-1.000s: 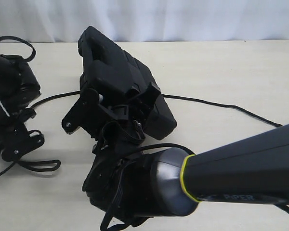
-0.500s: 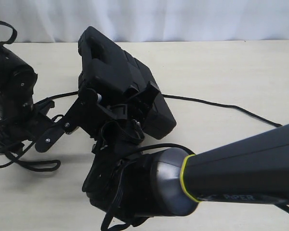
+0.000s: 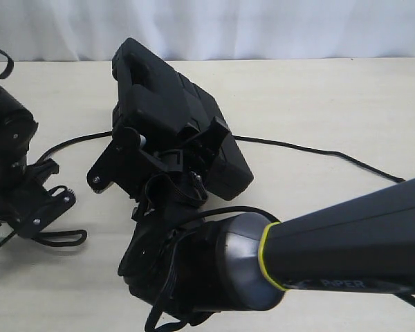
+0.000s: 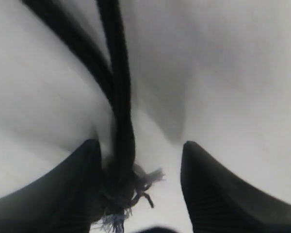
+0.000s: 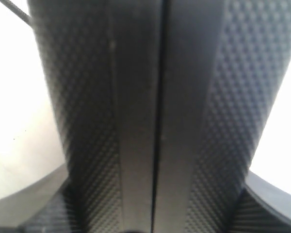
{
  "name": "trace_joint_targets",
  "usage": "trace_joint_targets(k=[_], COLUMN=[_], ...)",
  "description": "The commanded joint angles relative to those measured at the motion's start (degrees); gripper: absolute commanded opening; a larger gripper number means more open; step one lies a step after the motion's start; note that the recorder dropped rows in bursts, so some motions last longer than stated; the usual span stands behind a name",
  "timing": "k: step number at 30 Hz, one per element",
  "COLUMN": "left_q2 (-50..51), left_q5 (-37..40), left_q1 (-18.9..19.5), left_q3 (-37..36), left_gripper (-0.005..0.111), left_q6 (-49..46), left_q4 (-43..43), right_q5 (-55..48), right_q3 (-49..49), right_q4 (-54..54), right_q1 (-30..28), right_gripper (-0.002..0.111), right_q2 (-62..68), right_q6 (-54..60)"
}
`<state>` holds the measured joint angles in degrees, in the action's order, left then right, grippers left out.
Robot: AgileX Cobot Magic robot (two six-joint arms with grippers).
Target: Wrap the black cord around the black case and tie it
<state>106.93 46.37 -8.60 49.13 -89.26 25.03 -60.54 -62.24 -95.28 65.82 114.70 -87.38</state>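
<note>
- The left gripper [image 3: 50, 188] sits low over the desk [image 3: 332, 97] at the far left. In its wrist view the jaws are spread wide, and the frayed end of the black cord [image 4: 122, 102] lies in the gap against one finger without being pinched.
- The cord runs across the desk from that side, seems to pass under the black case [image 3: 162, 104], and trails off to the right. No turn of it shows over the top of the case.
- The case is held up off the desk and looks tilted, with its handle slot at the far end.
- The right gripper [image 3: 169, 155] straddles the near end of the case. Its wrist view is filled by the case's textured edge, so the jaws appear closed on the case.
- The step in hand looks like picking up the cord's end, so wrapping is not yet begun. Next, the left jaws need to close on the strand near the fray, then carry it over the case.
- "PIPER" is printed on the right arm [image 3: 342, 282]; no other writing can be read.
</note>
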Motion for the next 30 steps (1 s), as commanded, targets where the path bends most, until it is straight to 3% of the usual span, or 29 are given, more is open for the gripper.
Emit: trace_joint_targets(k=[1,2,8,14,17,18,20,25,30], left_q2=[0.06,0.06,0.06,-5.58,-9.79,-12.41,-14.82,-18.48,-18.91], left_q5=[-6.56,-7.5,-6.99,-8.97,-14.76,-19.82,-22.94,-26.27,-25.04], left_q1=[0.32,0.32,0.22,0.22,0.51,1.05,1.32,1.32,0.16], left_q3=[-2.98,-3.46,-4.37,-4.37,-4.37,-4.37,-4.37,-4.37,-3.69], left_gripper=[0.048,0.047,0.0,0.0,0.0,0.0,0.0,0.0,0.0], left_q6=[-1.0,-0.68,0.71,8.69,22.52,32.67,38.59,46.29,47.11], left_q4=[2.57,2.57,2.58,2.79,2.79,2.79,2.79,2.51,3.42], right_q5=[-4.15,-4.15,-4.15,-3.18,1.18,3.73,6.87,13.21,14.86], right_q3=[-0.19,-0.19,-0.19,-0.19,0.68,1.32,2.32,3.81,3.81], right_q4=[-2.43,-2.43,-1.84,-1.05,-1.16,-1.16,-1.16,-1.1,-1.1], right_q1=[-0.5,-0.5,-0.5,-0.5,-0.64,-1.06,-2.21,-5.35,-5.35], right_gripper=[0.004,0.004,0.004,0.004,0.004,0.004,0.004,0.004,0.004], right_q2=[-1.5,-1.5,-1.5,-2.52,-4.67,-6.4,-8.22,-10.91,-11.17], right_q6=[0.25,0.25,-0.28,-0.28,-0.89,-2.46,-4.07,-6.92,-6.92])
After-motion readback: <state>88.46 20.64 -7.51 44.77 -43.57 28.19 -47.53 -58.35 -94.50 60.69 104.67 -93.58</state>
